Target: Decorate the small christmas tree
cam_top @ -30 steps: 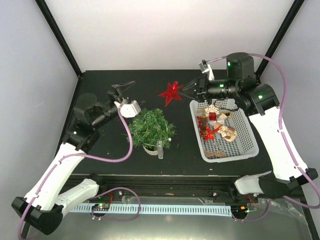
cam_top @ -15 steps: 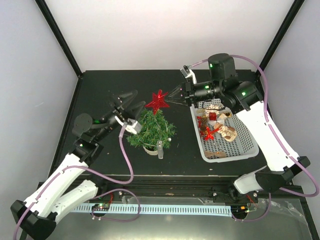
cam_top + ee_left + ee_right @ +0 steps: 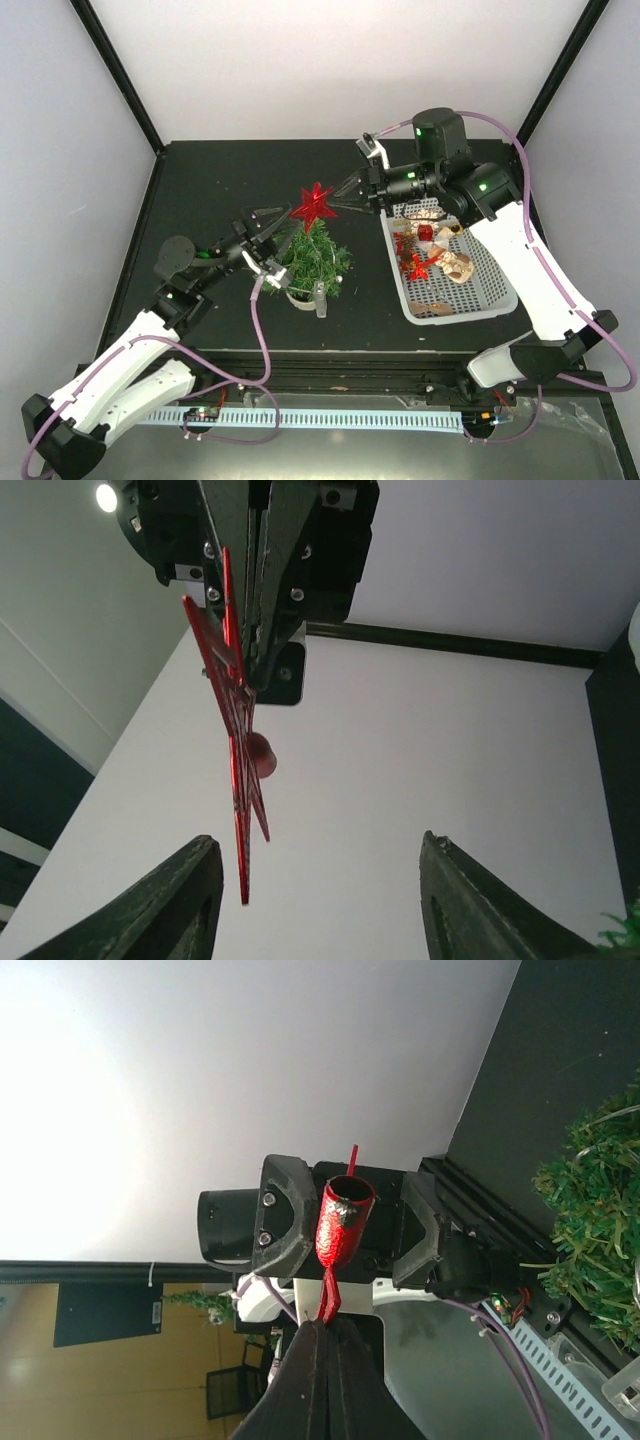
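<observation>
The small christmas tree (image 3: 309,257), dark green in a cream-white pot, stands mid-table; its needles also show in the right wrist view (image 3: 600,1230). My right gripper (image 3: 338,202) is shut on a red star topper (image 3: 314,205) and holds it just above the tree's top. The star shows edge-on in the left wrist view (image 3: 236,770), and its hollow red socket shows in the right wrist view (image 3: 340,1225). My left gripper (image 3: 272,222) is open, pointing up beside the star from the left, not touching it. In the left wrist view the star hangs between the left fingertips (image 3: 195,885).
A white mesh basket (image 3: 495,285) right of the tree holds several ornaments, among them a small red star (image 3: 416,267) and a tan figure (image 3: 455,263). A clear tag (image 3: 320,298) leans at the pot. Black frame posts stand at the back corners.
My right gripper carried the red star leftward, from just left of the basket to above the treetop. My left gripper swung right and forward, closing in under the star.
</observation>
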`<act>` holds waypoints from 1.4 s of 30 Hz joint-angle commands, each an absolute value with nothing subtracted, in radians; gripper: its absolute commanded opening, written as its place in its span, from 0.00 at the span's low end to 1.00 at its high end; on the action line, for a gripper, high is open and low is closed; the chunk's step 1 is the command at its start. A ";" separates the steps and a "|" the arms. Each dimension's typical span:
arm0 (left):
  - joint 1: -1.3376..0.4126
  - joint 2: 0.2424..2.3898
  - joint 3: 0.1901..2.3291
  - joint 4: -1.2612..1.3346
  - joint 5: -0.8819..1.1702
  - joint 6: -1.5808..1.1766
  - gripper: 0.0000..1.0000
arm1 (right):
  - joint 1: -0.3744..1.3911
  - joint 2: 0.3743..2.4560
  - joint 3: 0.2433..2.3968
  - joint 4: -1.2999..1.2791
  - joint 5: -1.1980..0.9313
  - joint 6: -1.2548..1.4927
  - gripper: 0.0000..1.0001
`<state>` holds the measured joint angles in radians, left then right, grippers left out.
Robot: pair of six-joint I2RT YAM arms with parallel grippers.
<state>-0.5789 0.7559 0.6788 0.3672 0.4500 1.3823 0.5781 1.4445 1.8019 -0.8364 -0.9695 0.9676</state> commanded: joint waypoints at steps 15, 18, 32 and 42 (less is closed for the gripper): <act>-0.645 0.775 0.712 0.406 0.443 1.434 0.12 | 0.584 1.427 1.722 -0.773 -1.020 0.977 0.01; -0.645 0.780 0.710 0.419 0.432 1.435 0.03 | 0.584 1.430 1.724 -0.766 -1.023 0.978 0.01; -0.643 0.830 0.941 0.268 0.288 1.255 0.02 | 0.542 1.482 1.843 -0.924 -0.988 0.866 0.35; -0.545 1.000 1.440 -0.450 0.299 1.116 0.02 | 0.393 1.469 1.884 -1.024 -0.960 0.793 0.43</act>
